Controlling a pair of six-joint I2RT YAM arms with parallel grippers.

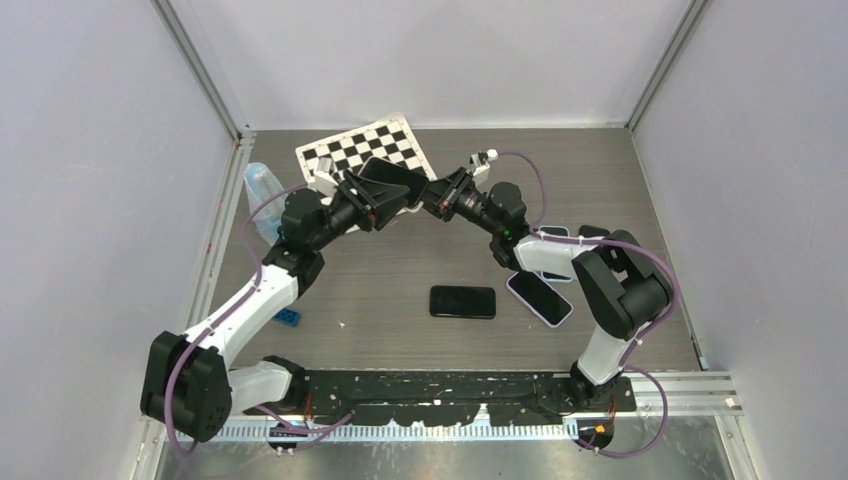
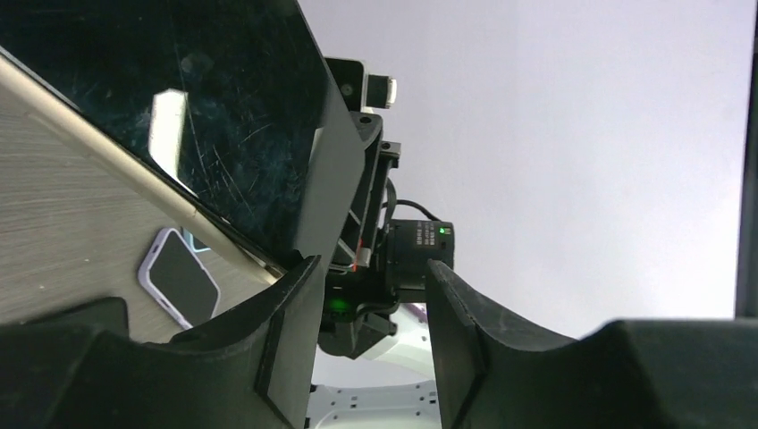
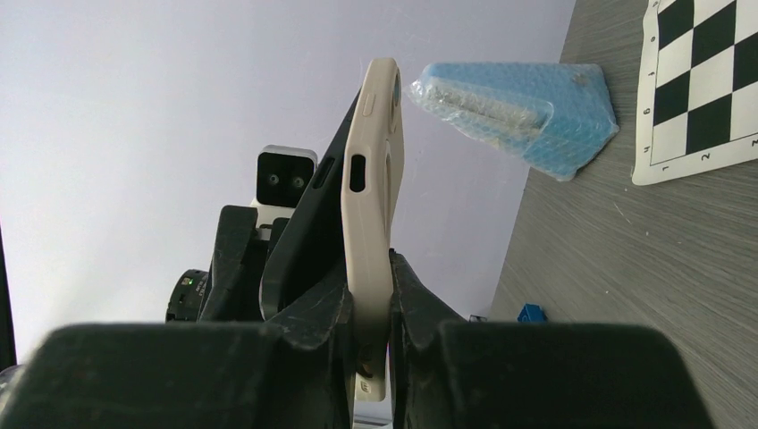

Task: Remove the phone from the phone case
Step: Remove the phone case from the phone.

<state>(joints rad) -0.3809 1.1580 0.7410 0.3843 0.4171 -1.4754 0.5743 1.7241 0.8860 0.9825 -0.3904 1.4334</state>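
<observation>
My right gripper [image 3: 370,273] is shut on the lower edge of a cream phone case [image 3: 375,170] and holds it upright in the air. The dark phone [image 3: 308,232] still sits in the case. In the top view both grippers meet over the back middle of the table, with the tilted phone [image 1: 392,180] between them. My left gripper [image 2: 371,273] is open, with nothing between its fingers. Its left finger [image 2: 290,304] touches the cream-cased phone's corner, by the right gripper's finger.
A black phone [image 1: 462,301] lies flat at the table's middle. A lilac-cased phone [image 1: 540,297] lies to its right, with more phones [image 1: 556,236] under the right arm. A checkerboard [image 1: 365,150], a blue bubble-wrap bag [image 1: 262,195] and a small blue block [image 1: 287,317] are on the left.
</observation>
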